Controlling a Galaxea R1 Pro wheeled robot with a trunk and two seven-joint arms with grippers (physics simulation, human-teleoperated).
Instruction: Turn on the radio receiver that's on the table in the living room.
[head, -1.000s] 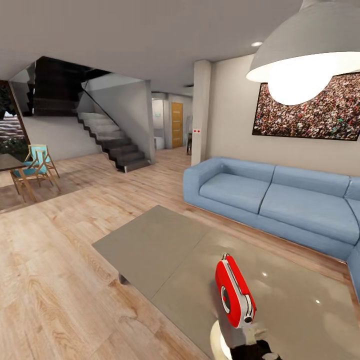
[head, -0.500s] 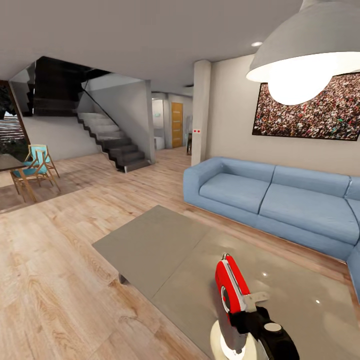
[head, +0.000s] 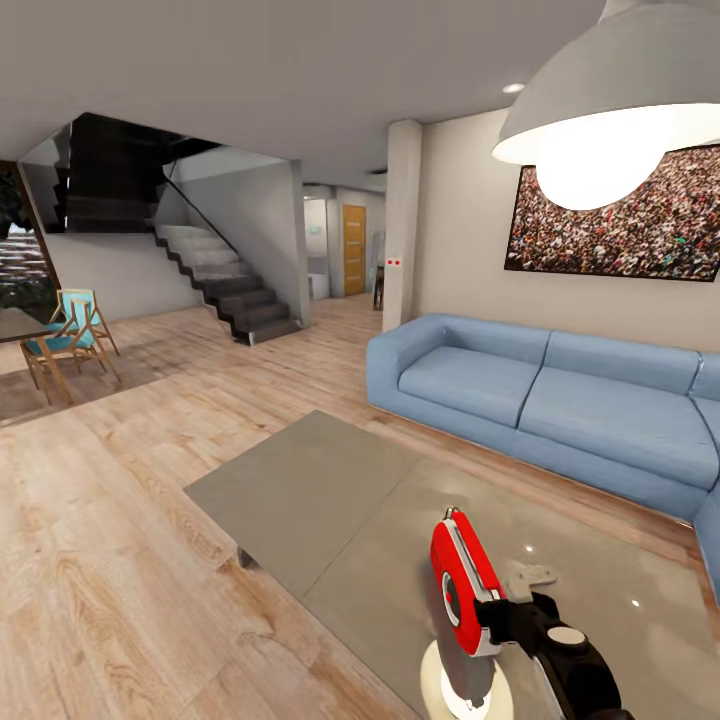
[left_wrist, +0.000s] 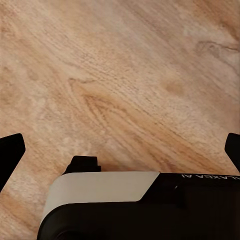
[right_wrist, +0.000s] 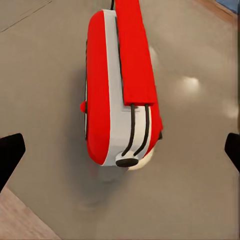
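The left hand (left_wrist: 120, 150) looks straight at a light wood floor (left_wrist: 130, 75) with wavy brown lines. Its two black fingertips (left_wrist: 10, 152) poke in at the far edges, wide apart, with nothing between them. A white and black part of the arm (left_wrist: 110, 200) sits close to the camera.

Home living room, blue sofa (head: 560, 400), stairs (head: 225, 275)

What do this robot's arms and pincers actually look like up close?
The right pincer is glossy black, with a pale grey finger and a round grey cap on the black wrist behind it. The left pincer has black fingertips; its body is black with a light grey panel and small white lettering. I see no cables.
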